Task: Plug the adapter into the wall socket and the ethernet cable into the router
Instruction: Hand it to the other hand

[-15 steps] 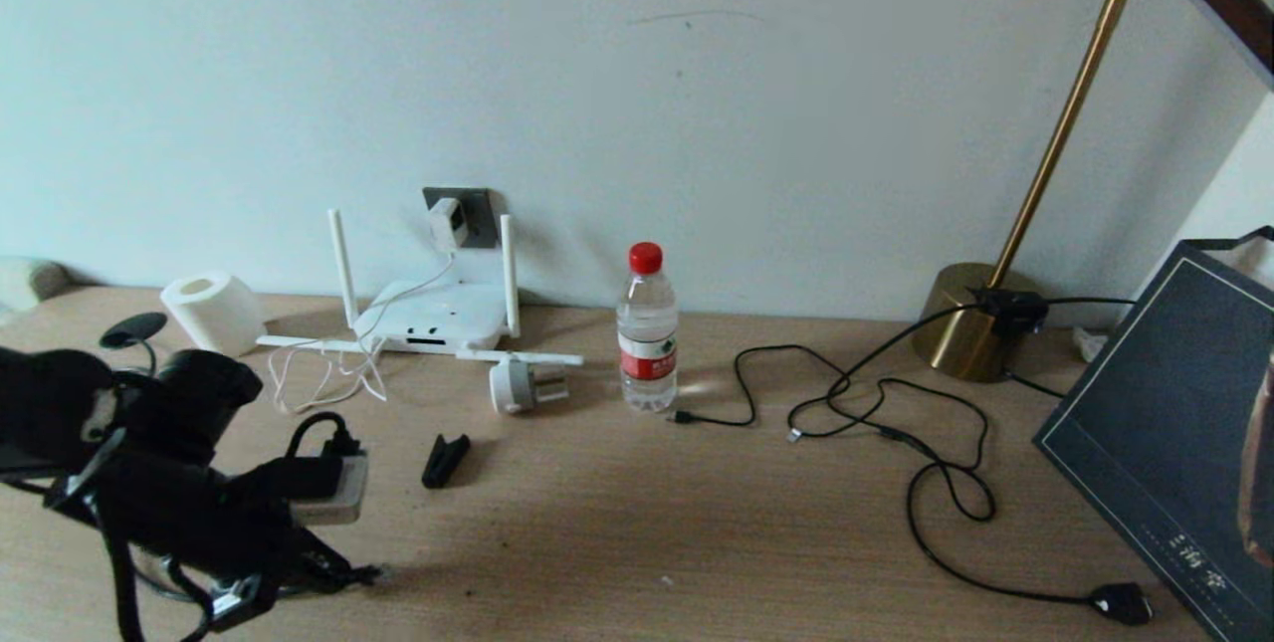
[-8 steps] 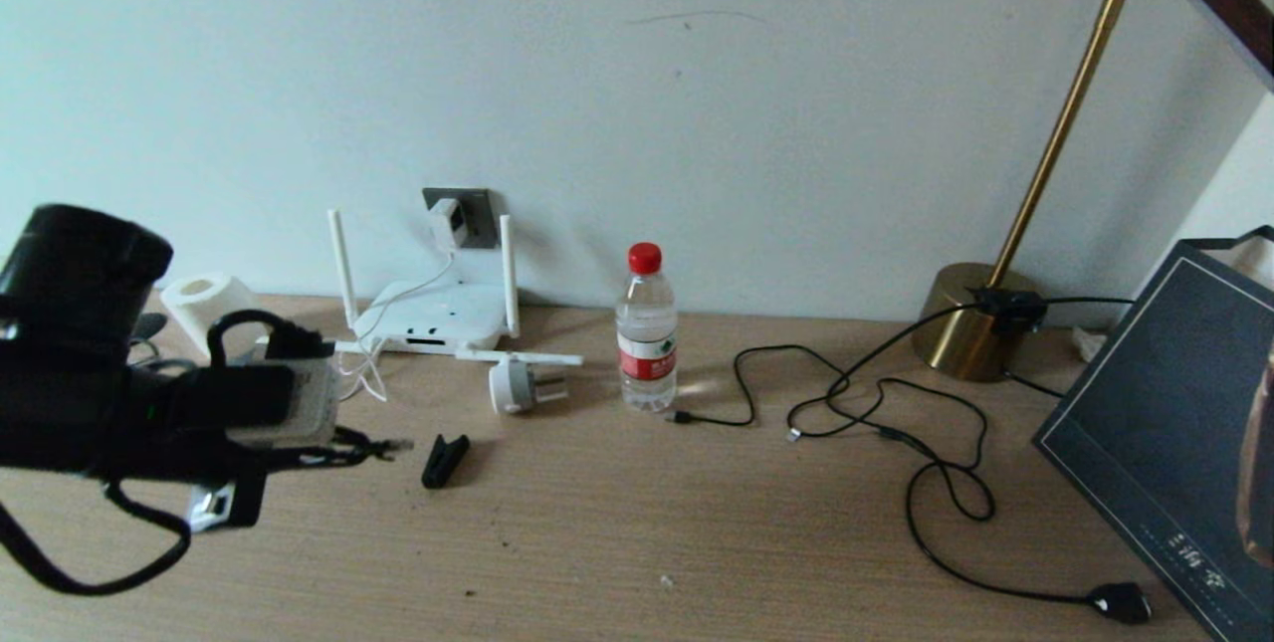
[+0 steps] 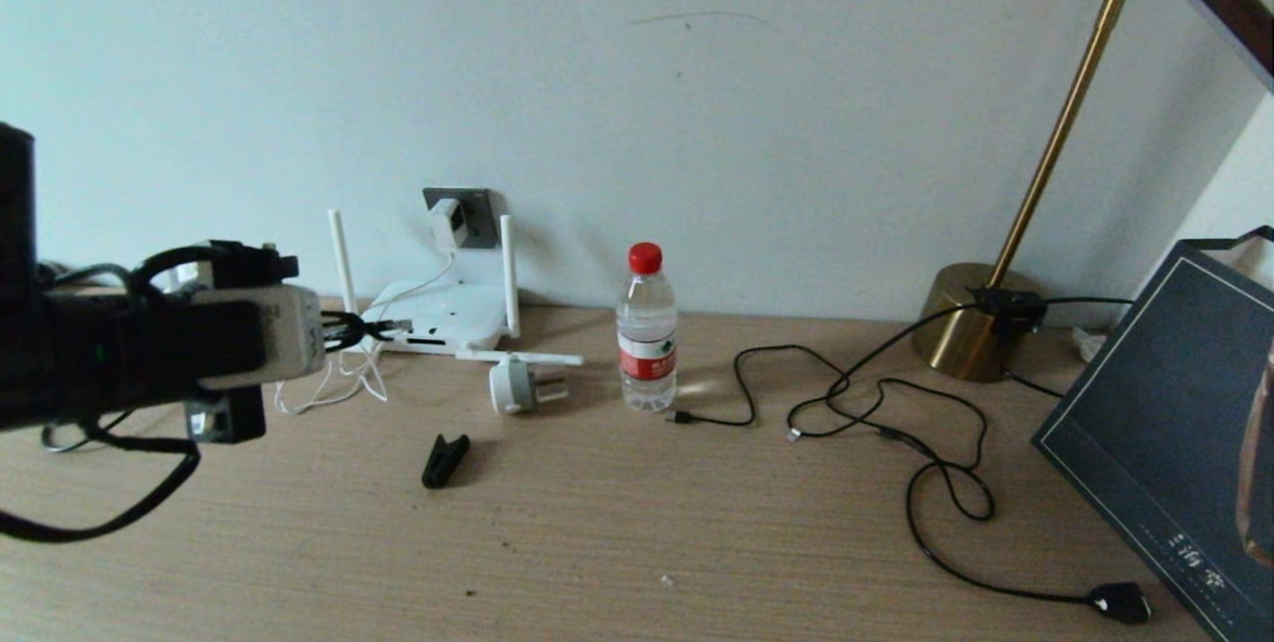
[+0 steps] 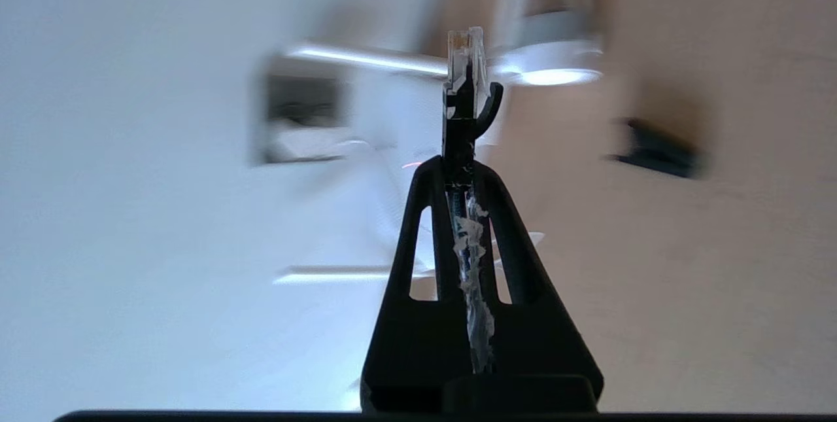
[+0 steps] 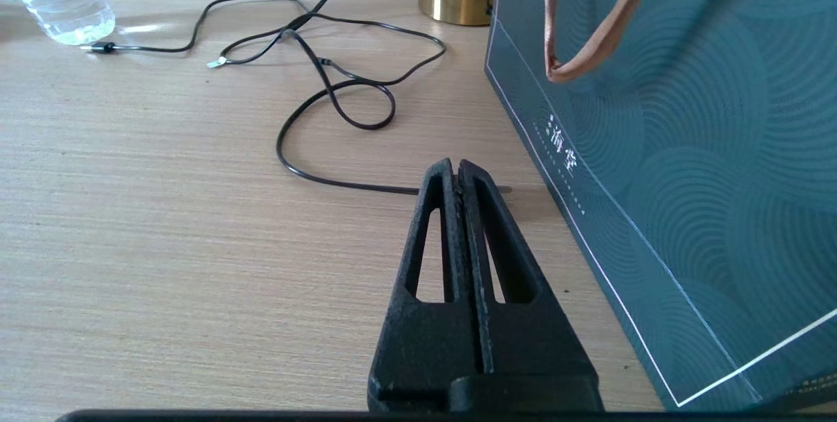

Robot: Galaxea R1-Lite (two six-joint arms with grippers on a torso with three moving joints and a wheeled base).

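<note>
My left gripper (image 3: 350, 329) is shut on the black ethernet cable (image 3: 370, 328), just behind its clear connector (image 4: 465, 55), which sticks out past the fingertips. In the head view the connector tip hovers at the left front edge of the white router (image 3: 445, 316), close to it; touching or not, I cannot tell. The white adapter (image 3: 448, 222) sits in the dark grey wall socket (image 3: 476, 209) behind the router, its thin white cord hanging down to the table. My right gripper (image 5: 458, 168) is shut and empty, low over the table beside a dark teal bag.
A round grey-white plug (image 3: 518, 385) and a black clip (image 3: 444, 460) lie in front of the router. A water bottle (image 3: 647, 328) stands to its right. Thin black cords (image 3: 896, 403) sprawl toward the brass lamp base (image 3: 967, 325). The teal bag (image 3: 1174, 423) stands at far right.
My left arm has risen from the table's front left and swung toward the router, carrying the ethernet connector up to the router's left front. The right arm has not moved.
</note>
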